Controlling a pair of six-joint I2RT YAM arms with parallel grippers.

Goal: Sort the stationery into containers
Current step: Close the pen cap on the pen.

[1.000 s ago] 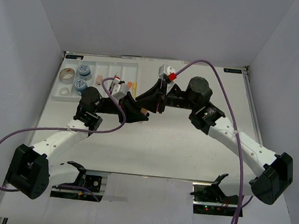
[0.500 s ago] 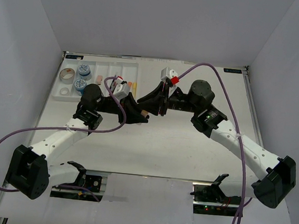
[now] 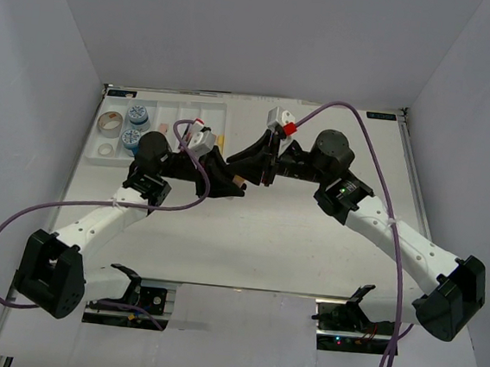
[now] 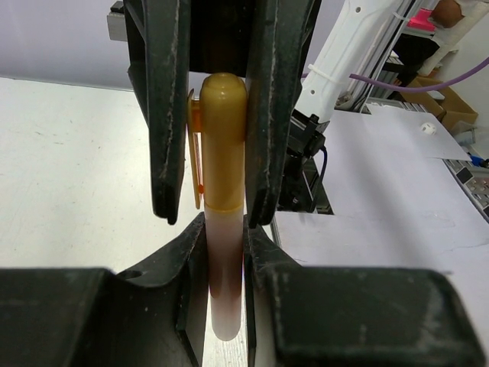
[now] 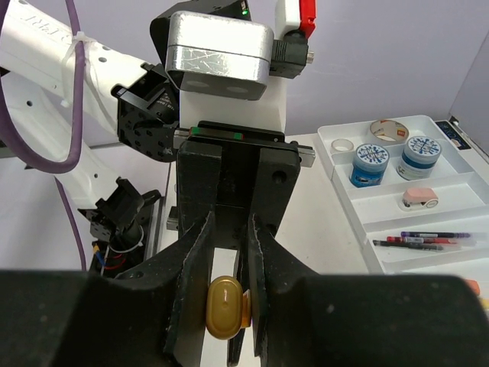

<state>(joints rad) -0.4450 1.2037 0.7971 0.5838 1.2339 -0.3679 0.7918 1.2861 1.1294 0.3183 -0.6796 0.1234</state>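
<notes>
An orange-capped marker (image 3: 239, 180) hangs above the table's middle, held from both ends. My left gripper (image 4: 224, 267) is shut on its pale body (image 4: 224, 252). My right gripper (image 5: 227, 294) is shut on the rounded orange cap (image 5: 226, 307), whose clip shows at the cap's side (image 4: 197, 145). In the top view the left gripper (image 3: 230, 185) and right gripper (image 3: 249, 170) meet tip to tip. The white compartment tray (image 3: 202, 108) lies at the far left and holds two blue-white tubs (image 3: 134, 127), tape rolls (image 3: 109, 123), a pink eraser (image 3: 162, 129) and thin pens (image 5: 424, 238).
Purple cables loop over both arms (image 3: 375, 187). White walls close the table on the left, right and far sides. Another orange marker (image 3: 220, 141) lies in the tray's right end. Equipment sits below the near edge (image 3: 345, 319).
Both grippers, still clamped on the marker, have hardly moved. The left forearm has swung a little.
</notes>
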